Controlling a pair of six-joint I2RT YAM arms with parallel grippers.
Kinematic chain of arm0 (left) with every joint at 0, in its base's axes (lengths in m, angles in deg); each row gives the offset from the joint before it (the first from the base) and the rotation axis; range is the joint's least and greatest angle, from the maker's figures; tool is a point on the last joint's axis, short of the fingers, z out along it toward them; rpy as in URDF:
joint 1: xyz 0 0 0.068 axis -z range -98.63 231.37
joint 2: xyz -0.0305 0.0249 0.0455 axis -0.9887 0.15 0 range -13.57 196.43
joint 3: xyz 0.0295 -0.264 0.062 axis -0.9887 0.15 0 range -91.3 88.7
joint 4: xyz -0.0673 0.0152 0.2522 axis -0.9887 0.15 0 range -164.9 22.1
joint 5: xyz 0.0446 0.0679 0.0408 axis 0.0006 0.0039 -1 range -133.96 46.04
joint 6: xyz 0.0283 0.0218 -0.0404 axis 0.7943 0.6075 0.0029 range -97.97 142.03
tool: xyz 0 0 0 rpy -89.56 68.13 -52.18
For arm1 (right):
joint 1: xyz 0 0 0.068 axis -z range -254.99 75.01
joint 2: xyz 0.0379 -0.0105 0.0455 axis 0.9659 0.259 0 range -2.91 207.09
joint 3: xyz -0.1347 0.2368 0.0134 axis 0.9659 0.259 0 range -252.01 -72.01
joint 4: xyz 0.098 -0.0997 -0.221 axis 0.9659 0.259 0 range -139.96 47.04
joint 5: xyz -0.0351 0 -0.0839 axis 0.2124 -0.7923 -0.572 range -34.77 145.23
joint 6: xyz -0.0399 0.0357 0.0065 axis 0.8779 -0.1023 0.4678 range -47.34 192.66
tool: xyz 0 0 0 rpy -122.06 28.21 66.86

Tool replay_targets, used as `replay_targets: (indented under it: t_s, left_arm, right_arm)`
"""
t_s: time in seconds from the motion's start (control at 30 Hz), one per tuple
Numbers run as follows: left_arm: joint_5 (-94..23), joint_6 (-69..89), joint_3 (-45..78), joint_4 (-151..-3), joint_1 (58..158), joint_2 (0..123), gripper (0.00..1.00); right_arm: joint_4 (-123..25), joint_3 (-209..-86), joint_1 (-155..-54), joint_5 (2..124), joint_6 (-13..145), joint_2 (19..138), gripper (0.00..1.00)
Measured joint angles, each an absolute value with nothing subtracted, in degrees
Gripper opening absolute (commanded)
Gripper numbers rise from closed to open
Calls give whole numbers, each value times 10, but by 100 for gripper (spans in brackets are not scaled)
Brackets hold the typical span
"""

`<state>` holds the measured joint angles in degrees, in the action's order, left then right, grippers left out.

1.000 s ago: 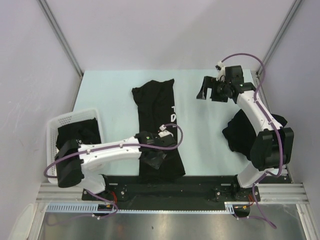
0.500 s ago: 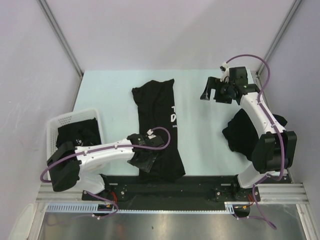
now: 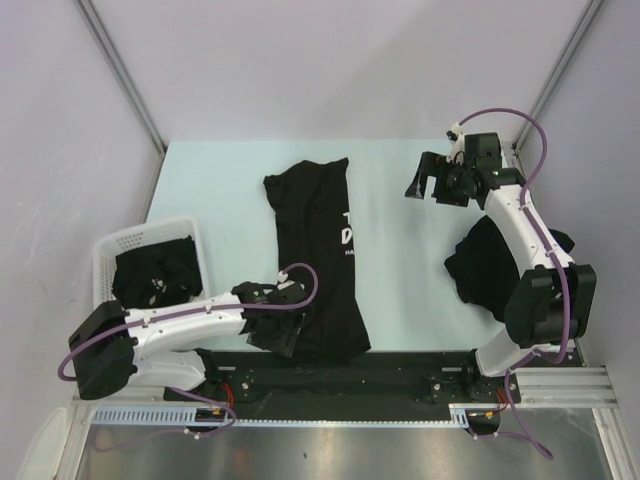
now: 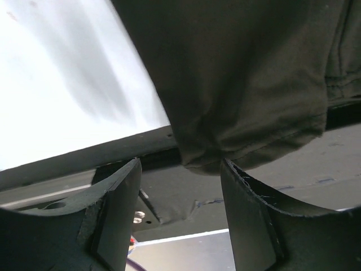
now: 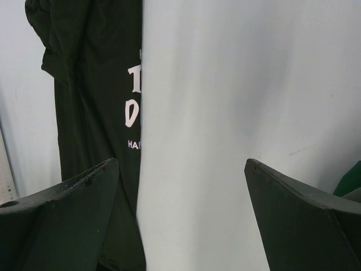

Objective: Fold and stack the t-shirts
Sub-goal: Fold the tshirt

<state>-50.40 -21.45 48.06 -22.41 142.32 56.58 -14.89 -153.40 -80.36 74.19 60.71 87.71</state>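
Here's the long black cotton t-shirt with white lettering, lying down the pale bench, long axis near-to-far. The left hand sits at its near hem, closest by far. The right hand hangs wide open, empty, well apart. Only the left wrist view shows the hem corner just ahead of part-open, empty fingers.

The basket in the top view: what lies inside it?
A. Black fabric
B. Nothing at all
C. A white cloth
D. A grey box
A: the basket at the table's left edge holds a crumpled heap of black fabric.
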Motion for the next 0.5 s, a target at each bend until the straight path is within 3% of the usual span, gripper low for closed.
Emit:
replay_targets:
  t_s: [0.5]
  left_arm:
    - [-462,-227,513,-298,1423,564,63]
  right_arm:
    - [-141,-1534,-795,748,610,862,100]
